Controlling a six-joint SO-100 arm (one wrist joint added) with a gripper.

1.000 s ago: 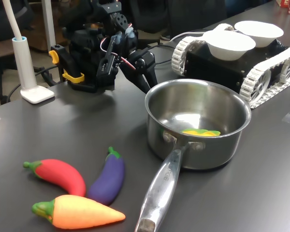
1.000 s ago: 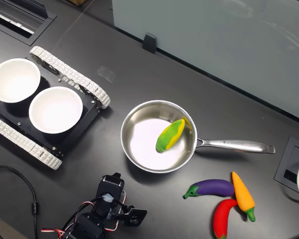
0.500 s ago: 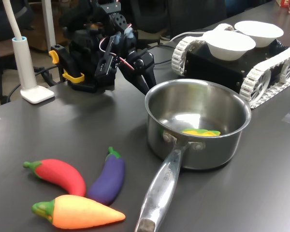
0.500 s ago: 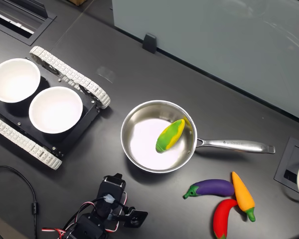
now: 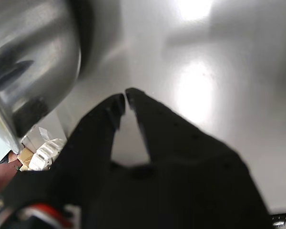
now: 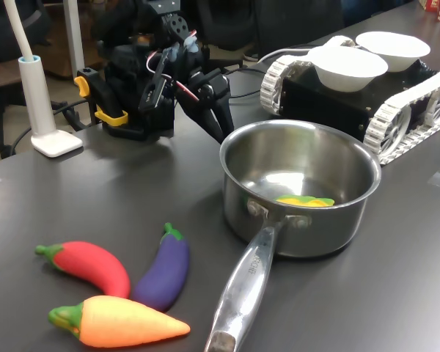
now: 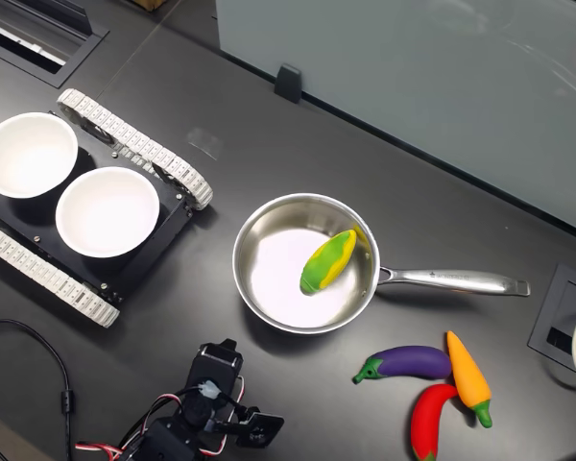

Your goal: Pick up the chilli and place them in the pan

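Observation:
The red chilli (image 6: 88, 265) lies on the dark table at the first exterior view's lower left; in the second exterior view the chilli (image 7: 427, 421) is at the bottom right. The steel pan (image 6: 315, 227) stands mid-table with its handle towards the toys, and a yellow-green corn toy (image 6: 306, 200) lies inside. My gripper (image 6: 221, 136) hangs just behind the pan's rim, far from the chilli. In the wrist view my gripper (image 5: 124, 98) is shut with nothing between its fingertips, and the pan (image 5: 33, 52) wall is close beside it. My gripper (image 7: 257, 428) sits below the pan (image 7: 269, 279) in the second exterior view.
A purple aubergine (image 6: 165, 271) and an orange carrot (image 6: 121, 323) lie touching the chilli. A tracked vehicle carrying two white bowls (image 6: 348, 66) stands behind the pan. A white lamp base (image 6: 55, 139) is at the first exterior view's left.
The arm has shifted slightly, drawing the gripper a little back from the pan. The toys and pan have not moved.

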